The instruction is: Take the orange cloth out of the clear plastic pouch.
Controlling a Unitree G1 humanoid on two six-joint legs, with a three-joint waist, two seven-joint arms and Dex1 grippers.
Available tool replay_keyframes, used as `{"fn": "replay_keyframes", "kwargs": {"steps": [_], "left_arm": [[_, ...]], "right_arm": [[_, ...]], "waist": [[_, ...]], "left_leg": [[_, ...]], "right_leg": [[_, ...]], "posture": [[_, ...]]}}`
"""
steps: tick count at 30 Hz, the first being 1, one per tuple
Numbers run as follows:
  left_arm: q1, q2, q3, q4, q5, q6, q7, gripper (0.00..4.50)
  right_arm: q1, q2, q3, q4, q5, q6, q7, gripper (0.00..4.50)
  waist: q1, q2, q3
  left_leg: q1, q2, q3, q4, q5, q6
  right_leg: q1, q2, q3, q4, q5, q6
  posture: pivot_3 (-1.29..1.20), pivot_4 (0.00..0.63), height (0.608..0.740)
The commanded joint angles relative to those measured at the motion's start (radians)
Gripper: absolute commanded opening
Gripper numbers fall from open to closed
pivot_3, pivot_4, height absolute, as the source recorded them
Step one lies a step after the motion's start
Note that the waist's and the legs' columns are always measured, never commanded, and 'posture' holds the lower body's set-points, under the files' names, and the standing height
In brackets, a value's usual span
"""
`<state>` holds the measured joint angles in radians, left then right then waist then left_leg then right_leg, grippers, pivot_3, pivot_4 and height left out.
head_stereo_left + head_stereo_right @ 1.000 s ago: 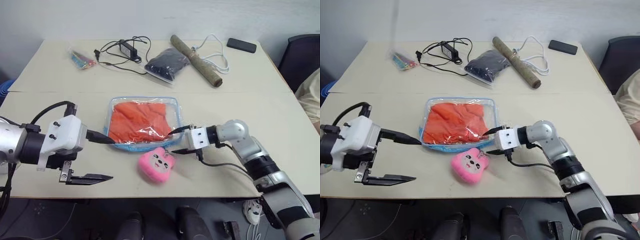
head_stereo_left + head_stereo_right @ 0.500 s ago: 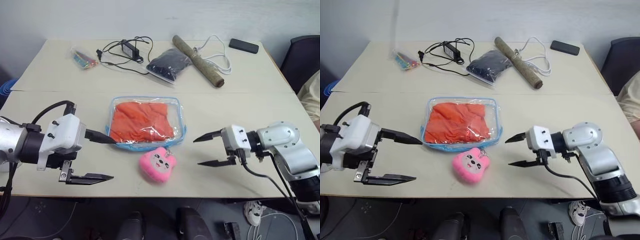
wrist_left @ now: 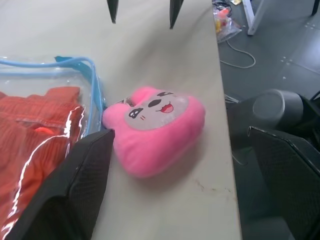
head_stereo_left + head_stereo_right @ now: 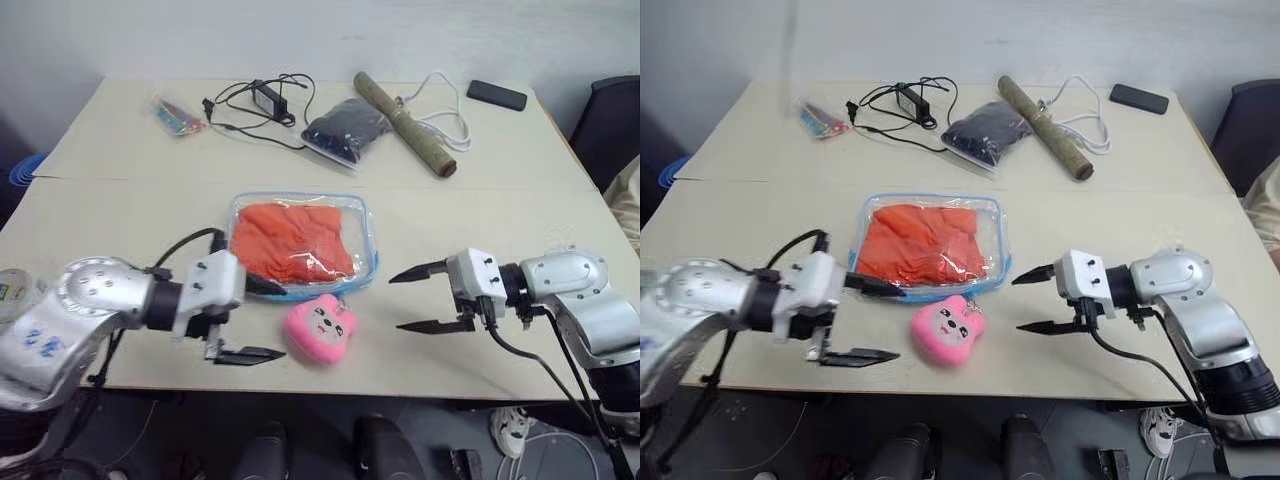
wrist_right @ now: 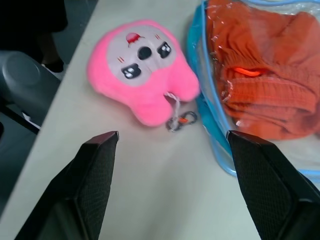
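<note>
The clear plastic pouch (image 4: 366,262) with light blue trim lies flat mid-table, and the folded orange cloth (image 4: 295,240) is inside it. A pink plush toy (image 4: 322,327) sits just in front of the pouch. My left gripper (image 4: 284,321) is open at the pouch's near left corner. Its upper finger reaches over the blue trim; I cannot tell whether it touches. In the left wrist view the plush toy (image 3: 155,127) lies between my fingers. My right gripper (image 4: 394,303) is open and empty, a short way right of the pouch and pointing at it.
Along the far side lie a small colourful packet (image 4: 178,115), a black cable with adapter (image 4: 262,95), a clear bag with dark contents (image 4: 345,128), a brown roll (image 4: 405,108), a white cord (image 4: 445,115) and a phone (image 4: 497,95). A dark chair (image 4: 612,120) stands at the right.
My left gripper moved right and down to the pouch's near left corner. My right gripper drew back from the pouch's right edge and then stayed there, open. The pouch lies as before.
</note>
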<state>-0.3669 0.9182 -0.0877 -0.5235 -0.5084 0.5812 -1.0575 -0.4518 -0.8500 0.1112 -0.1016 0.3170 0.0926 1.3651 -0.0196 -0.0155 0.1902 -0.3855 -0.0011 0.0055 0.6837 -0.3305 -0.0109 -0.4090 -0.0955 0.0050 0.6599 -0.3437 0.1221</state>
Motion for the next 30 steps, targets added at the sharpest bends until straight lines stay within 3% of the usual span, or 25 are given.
{"fn": "replay_keyframes", "kwargs": {"steps": [1, 5, 10, 14, 17, 26, 30], "left_arm": [[-0.046, -0.037, -0.152, 0.079, 0.170, -0.141, -0.027, 4.50], [-0.071, -0.081, -0.233, 0.142, 0.260, -0.228, -0.051, 4.50], [-0.067, -0.145, -0.306, 0.218, 0.359, -0.308, -0.046, 4.50], [-0.049, -0.149, -0.292, 0.230, 0.381, -0.319, -0.051, 3.37], [-0.034, -0.142, -0.274, 0.218, 0.383, -0.313, -0.053, 2.47], [0.048, -0.124, -0.214, 0.169, 0.382, -0.296, -0.030, 0.20], [0.094, -0.094, -0.172, 0.139, 0.361, -0.282, -0.039, 0.15]], "right_arm": [[-0.063, 0.012, 0.022, 0.084, -0.067, -0.103, 0.014, 3.62], [-0.129, 0.049, 0.064, 0.192, -0.133, -0.199, 0.019, 3.62], [-0.282, 0.181, 0.154, 0.437, -0.306, -0.416, -0.084, 3.62], [-0.365, 0.262, 0.184, 0.587, -0.385, -0.533, -0.169, 3.66], [-0.407, 0.281, 0.200, 0.668, -0.427, -0.617, -0.198, 3.04], [-0.427, 0.269, 0.188, 0.727, -0.405, -0.700, -0.153, 0.03], [-0.414, 0.256, 0.193, 0.724, -0.386, -0.710, -0.104, 0.00]], "waist": [[-0.005, 0.000, 0.000], [-0.012, 0.000, 0.000], [-0.011, 0.000, 0.000], [-0.009, 0.000, 0.000], [-0.009, 0.000, 0.000], [-0.015, 0.000, 0.000], [-0.017, 0.000, 0.000]], "left_leg": [[0.000, 0.000, 0.000, 0.000, 0.000, 0.000], [0.000, 0.002, 0.002, -0.001, 0.000, 0.000], [0.001, 0.001, 0.003, 0.001, 0.001, 0.000], [0.000, 0.001, 0.001, 0.001, 0.001, 0.000], [0.000, 0.001, 0.001, 0.001, 0.001, 0.000], [0.000, 0.002, 0.001, 0.001, 0.001, -0.001], [0.000, 0.002, 0.001, 0.001, 0.001, -0.001]], "right_leg": [[0.000, 0.000, 0.000, 0.000, 0.000, 0.000], [-0.001, 0.001, 0.001, -0.001, 0.000, 0.000], [-0.001, 0.000, 0.002, 0.001, 0.000, 0.000], [-0.001, 0.000, 0.000, 0.001, 0.000, 0.000], [-0.001, -0.001, 0.000, 0.001, 0.000, 0.000], [-0.001, -0.001, 0.000, 0.001, 0.000, 0.000], [-0.001, -0.001, 0.000, 0.001, 0.000, 0.000]], "posture": [[0.00, 0.150, 0.740], [0.00, 0.150, 0.740], [0.00, 0.150, 0.740], [0.00, 0.150, 0.740], [0.00, 0.150, 0.740], [0.00, 0.150, 0.740], [0.00, 0.150, 0.740]]}}
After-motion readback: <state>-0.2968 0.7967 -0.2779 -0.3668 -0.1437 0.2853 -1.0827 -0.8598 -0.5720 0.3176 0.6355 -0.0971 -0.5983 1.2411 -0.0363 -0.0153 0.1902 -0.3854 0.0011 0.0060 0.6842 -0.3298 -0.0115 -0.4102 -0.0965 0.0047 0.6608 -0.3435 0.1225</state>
